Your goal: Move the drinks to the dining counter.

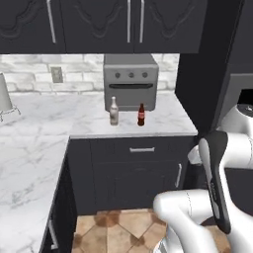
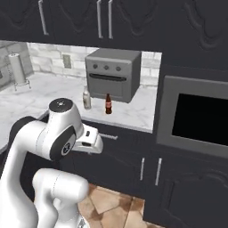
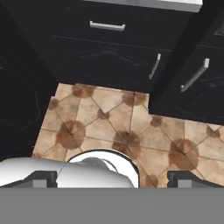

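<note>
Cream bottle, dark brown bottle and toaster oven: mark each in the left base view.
cream bottle (image 1: 114, 112): left base view, on its body, below the white cap.
dark brown bottle (image 1: 141, 116): left base view, on the red label.
toaster oven (image 1: 131, 91): left base view, on the front door under the knobs.

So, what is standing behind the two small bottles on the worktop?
The grey toaster oven stands right behind the pale bottle and the dark red-labelled bottle. The oven covers the wall behind it.
</note>
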